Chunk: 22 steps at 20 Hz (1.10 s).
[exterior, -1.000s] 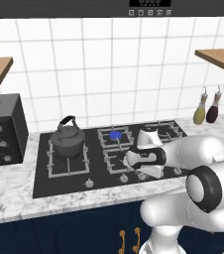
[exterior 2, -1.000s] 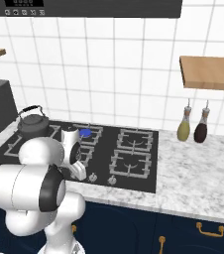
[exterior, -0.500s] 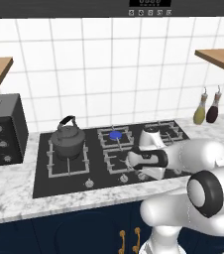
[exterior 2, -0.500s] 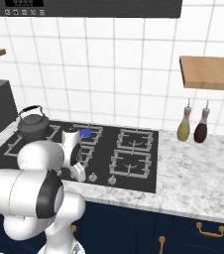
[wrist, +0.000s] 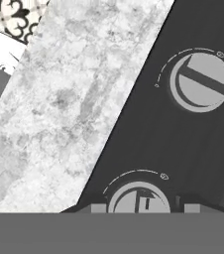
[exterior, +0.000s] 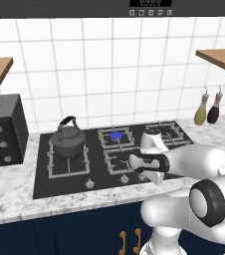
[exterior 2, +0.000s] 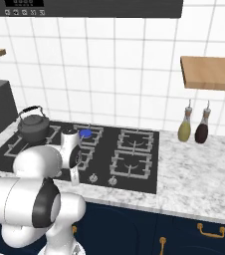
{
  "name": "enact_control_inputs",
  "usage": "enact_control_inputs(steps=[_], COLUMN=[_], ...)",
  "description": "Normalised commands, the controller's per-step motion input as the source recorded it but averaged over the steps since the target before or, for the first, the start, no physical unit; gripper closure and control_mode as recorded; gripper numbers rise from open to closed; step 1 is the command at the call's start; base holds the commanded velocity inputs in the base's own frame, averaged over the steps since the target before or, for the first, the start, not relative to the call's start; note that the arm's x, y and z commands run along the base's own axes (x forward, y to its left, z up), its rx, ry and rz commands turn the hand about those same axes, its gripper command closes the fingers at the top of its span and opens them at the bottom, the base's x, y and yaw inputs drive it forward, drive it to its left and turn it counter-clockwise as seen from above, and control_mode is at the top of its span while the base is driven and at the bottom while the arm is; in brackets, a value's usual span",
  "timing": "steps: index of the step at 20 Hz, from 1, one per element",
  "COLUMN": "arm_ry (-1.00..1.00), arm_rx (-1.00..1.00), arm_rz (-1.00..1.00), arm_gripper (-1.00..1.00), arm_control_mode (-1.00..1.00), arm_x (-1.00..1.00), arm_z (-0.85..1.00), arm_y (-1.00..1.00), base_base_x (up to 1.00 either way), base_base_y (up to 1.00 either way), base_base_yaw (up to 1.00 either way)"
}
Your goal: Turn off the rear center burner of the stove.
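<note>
The gripper [exterior: 145,175] hangs low over the front knob row of the stove [exterior: 42,182]; I cannot tell if it is open or closed. A knob [wrist: 138,200] sits right below it, another knob [wrist: 201,82] is near. It might turn the wrong one. Farther back, the rear center burner [exterior: 116,135] glows blue.

You have one stove [exterior: 42,185] at the centre of the left base view carrying five grates, one of them the rear center burner [exterior: 116,135] with its blue disc. One kettle [exterior: 67,140] sits left of it, two bottles [exterior: 200,112] stand at right, and one toaster oven [exterior: 2,130] at far left. Two knobs [wrist: 199,82] show in the hand view.
</note>
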Motion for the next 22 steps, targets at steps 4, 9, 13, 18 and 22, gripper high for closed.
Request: enact_control_inputs(steps=[4,9,13,18,22], arm_ry=[0.01,0.00,0.00,0.02,0.04], arm_rx=[0.00,0.00,0.00,0.00,0.00], arm_rz=[-0.35,-0.36,-0.38,-0.40,-0.40], arm_gripper=[1.00,1.00,1.00,1.00,1.00], arm_control_mode=[-1.00,-1.00,-1.00,-1.00,-1.00], arm_x=[-0.02,0.00,-0.03,-0.03,0.00], arm_z=[0.00,0.00,0.00,0.00,0.00], arm_y=[0.02,0.00,0.05,0.03,0.00], base_base_x=[0.00,0.00,0.00,0.00,0.00], base_base_y=[0.00,0.00,0.00,0.00,0.00], base_base_yaw=[0.00,0.00,0.00,0.00,0.00])
